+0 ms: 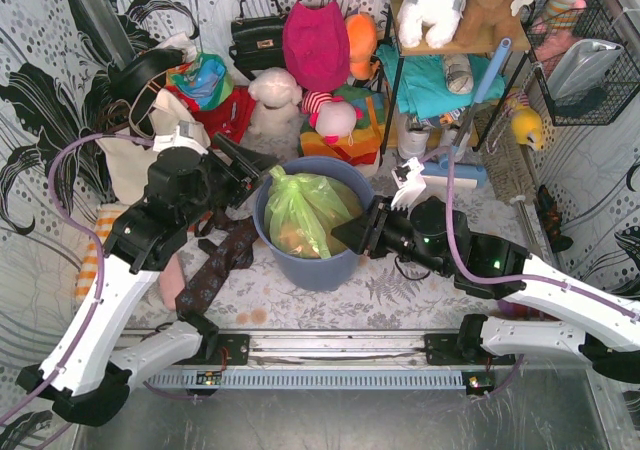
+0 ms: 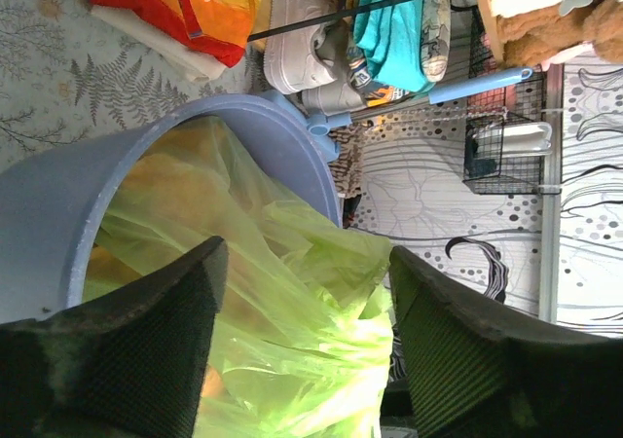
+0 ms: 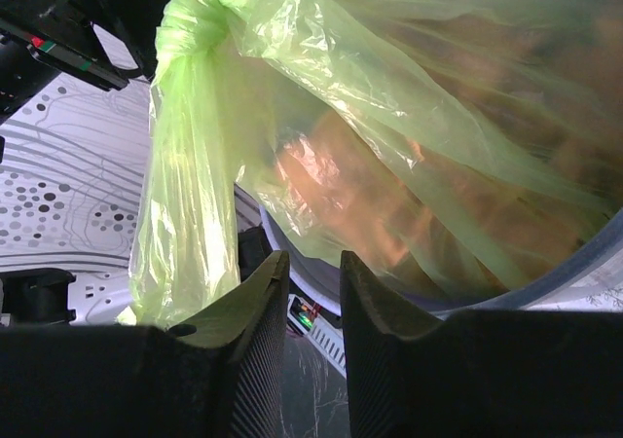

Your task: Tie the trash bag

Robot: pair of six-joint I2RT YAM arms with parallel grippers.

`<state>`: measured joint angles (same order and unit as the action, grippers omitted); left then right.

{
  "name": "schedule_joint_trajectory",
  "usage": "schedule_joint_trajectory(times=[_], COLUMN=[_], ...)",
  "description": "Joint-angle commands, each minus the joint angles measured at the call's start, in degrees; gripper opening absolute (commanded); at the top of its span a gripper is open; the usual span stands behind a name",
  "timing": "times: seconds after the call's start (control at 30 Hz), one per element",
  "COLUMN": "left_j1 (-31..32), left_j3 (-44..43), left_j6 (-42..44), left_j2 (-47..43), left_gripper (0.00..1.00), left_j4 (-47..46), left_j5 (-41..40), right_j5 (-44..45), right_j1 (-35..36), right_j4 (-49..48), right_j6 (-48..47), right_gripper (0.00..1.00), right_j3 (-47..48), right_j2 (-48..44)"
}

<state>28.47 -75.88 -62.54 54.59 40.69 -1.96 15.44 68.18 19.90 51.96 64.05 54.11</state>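
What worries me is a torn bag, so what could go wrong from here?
The knot sits on a gathered neck with a loose tail hanging; tugging the thin trash bag could tear it or slip the knot. The left gripper is open near the rim of the bin, and closing may pinch the bag's plastic. The right gripper holds nothing.

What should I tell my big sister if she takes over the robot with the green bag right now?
Left gripper: jaws wide open, empty, by the bin's left rim.
Right gripper: jaws a narrow gap apart, empty, by the bin's right rim.
Trash bag: sits in the blue bin, with paper inside.
Done: the neck is bunched into what looks like a knot, with a loose tail hanging.
Left: check that the knot holds, and tighten it if slack.
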Motion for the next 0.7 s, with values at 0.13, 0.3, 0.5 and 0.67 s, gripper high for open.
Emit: schedule_joint_trajectory(times=[0.13, 0.3, 0.5, 0.67], left_j1=[-0.1, -0.1, -0.1, -0.1], left_j3=[1.9, 2.7, 2.6, 2.0], left_j6=[-3.4, -3.2, -2.5, -1.0], left_j2=[-1.4, -0.7, 0.8, 1.9], left_gripper=[0.6, 0.39, 0.27, 0.37], left_j4=[-4.4, -6.0, -8.0, -9.2], left_j5=[-1.1, -1.2, -0.7, -0.6], right_j5=[-1.1, -1.5, -2.2, -4.0], right_j1=[0.3, 0.4, 0.4, 0.3], right_j4=[-2.9, -1.8, -0.5, 1.3], right_j6=[-1.9, -2.8, -6.1, -7.6], right_gripper=[0.3, 0.34, 0.41, 0.54], right_j3=[2.0, 2.5, 3.5, 6.3], right_j2=[0.2, -1.1, -2.6, -2.7])
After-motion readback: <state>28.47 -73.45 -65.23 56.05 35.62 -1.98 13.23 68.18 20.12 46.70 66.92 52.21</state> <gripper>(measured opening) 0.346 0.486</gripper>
